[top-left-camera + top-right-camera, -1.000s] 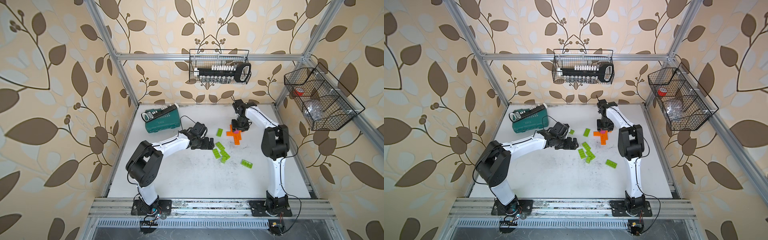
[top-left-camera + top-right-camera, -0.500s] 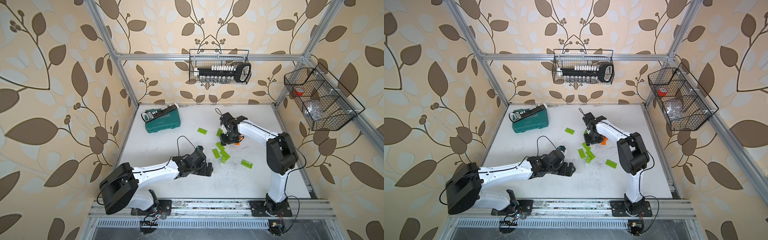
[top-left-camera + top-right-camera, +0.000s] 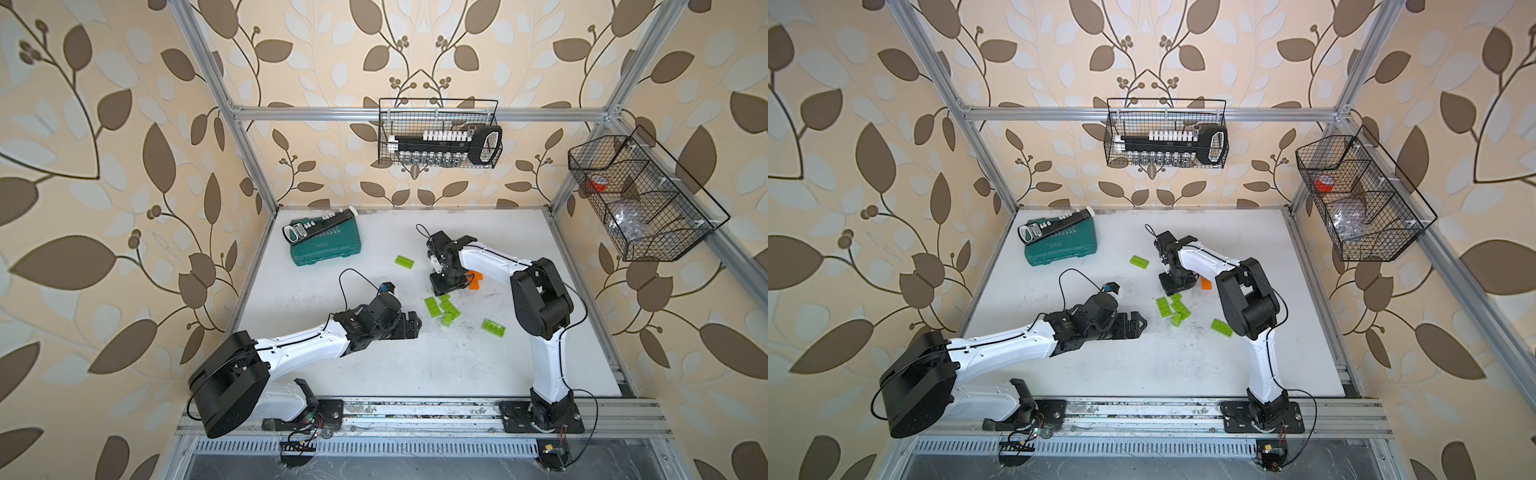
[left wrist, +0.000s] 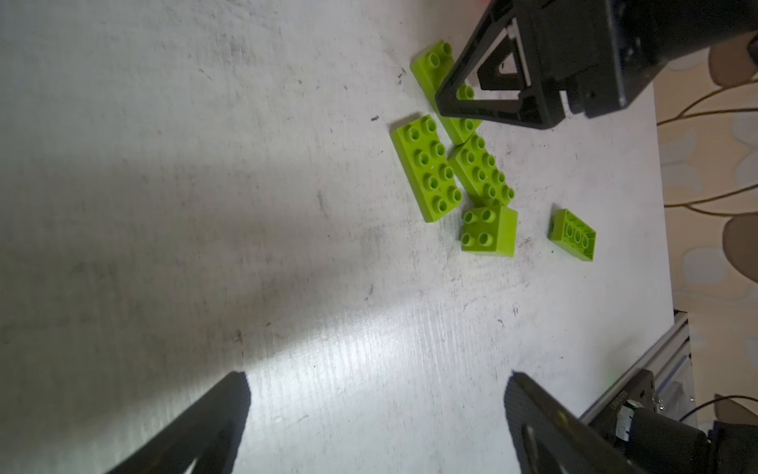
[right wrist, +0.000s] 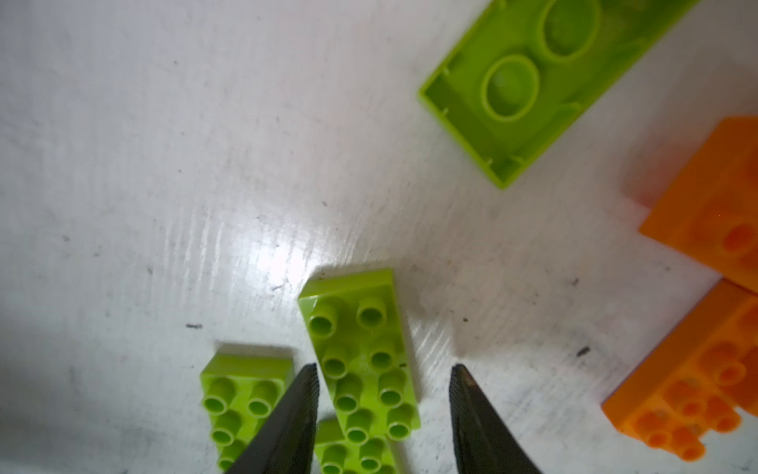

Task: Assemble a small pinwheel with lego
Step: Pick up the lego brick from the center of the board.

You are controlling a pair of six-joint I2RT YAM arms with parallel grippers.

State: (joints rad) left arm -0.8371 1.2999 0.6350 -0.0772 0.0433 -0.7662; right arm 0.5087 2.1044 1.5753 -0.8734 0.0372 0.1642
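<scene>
Having left the orange bricks, the right gripper is straddling a lime green brick on the surface beside them, jaws apart but narrowing, while the left gripper is backing off to the near left, jaws spread and empty, clearing the pick.

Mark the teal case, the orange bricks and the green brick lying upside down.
Teal case (image 3: pixel 328 252): top view, bare part of the lid.
Orange bricks (image 3: pixel 476 282): top view, exposed top face beside the right arm.
Upside-down green brick (image 4: pixel 573 234): left wrist view, hollow underside.
</scene>
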